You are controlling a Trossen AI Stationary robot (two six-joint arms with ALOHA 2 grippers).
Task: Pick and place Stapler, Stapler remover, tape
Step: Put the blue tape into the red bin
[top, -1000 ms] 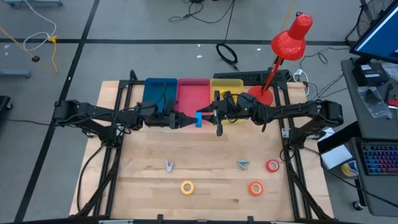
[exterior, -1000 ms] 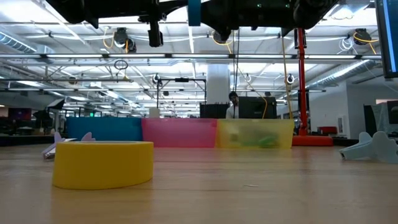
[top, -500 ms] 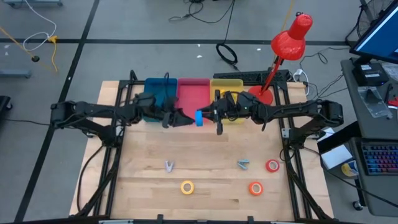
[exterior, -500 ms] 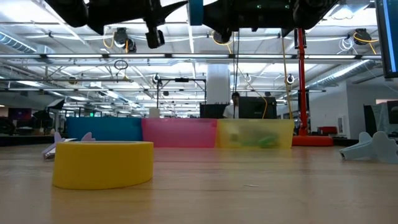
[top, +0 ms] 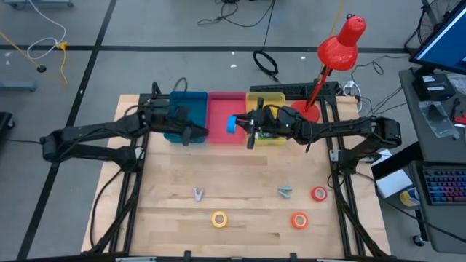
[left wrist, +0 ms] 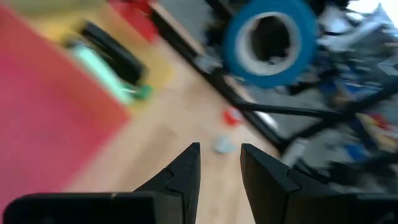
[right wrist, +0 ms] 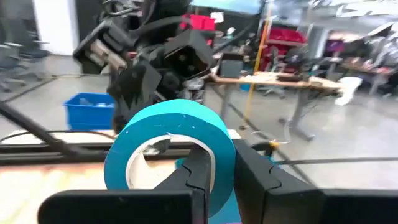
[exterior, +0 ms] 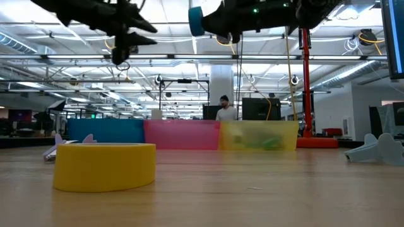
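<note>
Overhead, wooden table (top: 240, 185) with three bins along the far edge: blue bin (top: 188, 102), pink bin (top: 226, 109), yellow bin (top: 266, 102). Red desk lamp (top: 335, 51) stands at the far right corner. Left arm reaches over the blue bin; left gripper (top: 195, 133) carries nothing, its fingers (left wrist: 186, 171) parted by a narrow gap. Right gripper (top: 250, 129) is clamped on a blue tape roll (top: 231, 124), held in the air over the pink bin; right wrist view shows both fingers pinching the roll's wall (right wrist: 171, 149). A green-and-black stapler (left wrist: 109, 65) lies in the yellow bin. On the near part of the table: yellow tape roll (top: 219, 218), orange-red tape roll (top: 299, 220), red tape roll (top: 319, 193), well apart from the bins. Two small silvery clawed pieces lie between, one left (top: 198, 193), one right (top: 285, 192). A person (exterior: 223, 108) stands in the room behind.
</note>
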